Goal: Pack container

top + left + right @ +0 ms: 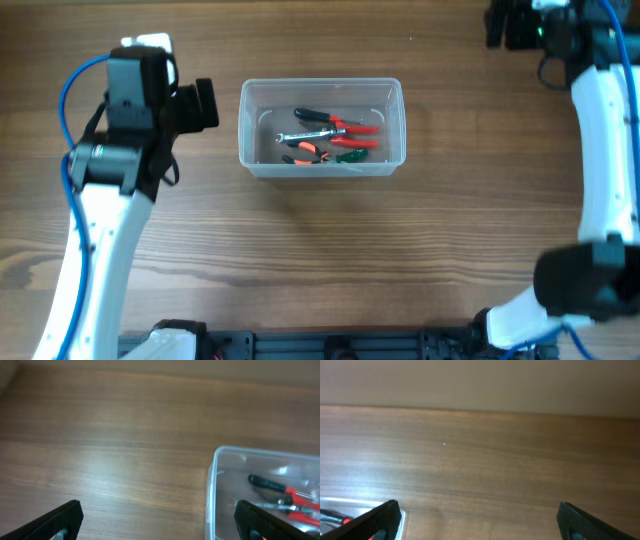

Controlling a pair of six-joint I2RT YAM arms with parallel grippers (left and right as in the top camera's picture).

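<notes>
- Overhead: left gripper (203,105) just beside the short left wall of the container (322,170), apart from it, holding nothing.
- Left wrist: wide-spread fingers (62,519), only bare table (125,460) between them. Near corner of the tub ahead of the right-hand finger and slightly inboard of it.
- Container mid-table, upright, open-topped. Inside, flat on the floor: red-handled pliers (345,125), a wrench (305,135), a green-handled tool (352,155). No loose tool noted on the table in any view.
- Judged packed, or close to it; step in hand probably a clean back-off.
- For the left side: lift first, swing after. With the right-hand finger in line with the rim, a sideways sweep likely to shove a light tub.
- Right wrist: right gripper (479,525) with fingers (382,516) spread wide, empty. Sliver of container corner just ahead of the left-hand finger; bare wood between the fingers and beyond.
- Overhead again: right gripper well apart from the tub, at the far right edge.
- Keep both sets of fingers apart; no closing near the rim.
</notes>
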